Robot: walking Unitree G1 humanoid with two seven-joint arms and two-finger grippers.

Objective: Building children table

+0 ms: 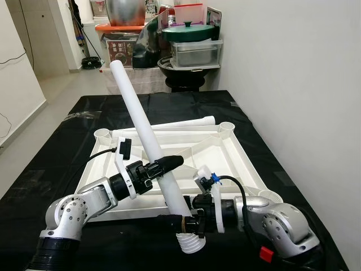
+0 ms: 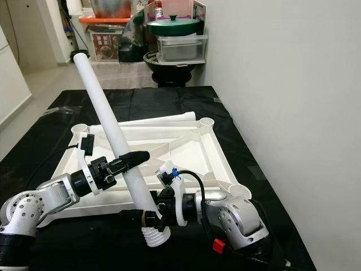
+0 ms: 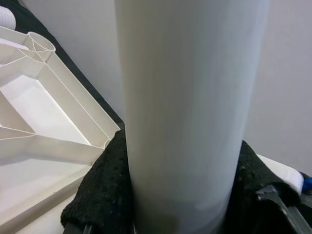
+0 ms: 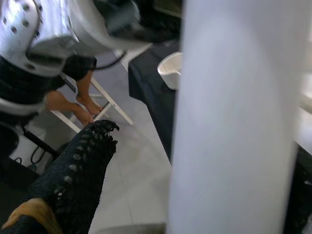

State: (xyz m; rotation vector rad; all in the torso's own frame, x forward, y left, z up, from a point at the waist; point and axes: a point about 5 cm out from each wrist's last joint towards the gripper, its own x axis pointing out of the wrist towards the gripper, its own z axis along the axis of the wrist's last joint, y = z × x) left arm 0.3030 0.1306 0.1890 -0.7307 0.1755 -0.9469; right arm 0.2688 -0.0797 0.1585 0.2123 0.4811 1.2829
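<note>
A long white table leg [image 1: 148,135] slants up and away over the black table, its threaded end [image 1: 190,243] low near the front edge. My left gripper [image 1: 167,165] is shut on the leg about a third of the way up. My right gripper [image 1: 178,222] is open around it just above the threads. The white tabletop [image 1: 242,161] lies upside down behind, with round corner sockets [image 1: 227,127]. A second white leg [image 1: 186,122] lies along its far edge. In both wrist views the leg [image 3: 190,112] stands close between black fingers [image 4: 78,165].
A black cloth [image 1: 62,152] covers the work table. A white wall [image 1: 299,79] runs along the right. Behind the table stand stacked pots, a green lid [image 1: 188,29] and storage boxes [image 1: 121,45]. In the right wrist view a person's bare feet [image 4: 83,105] rest on white rungs above the tiled floor.
</note>
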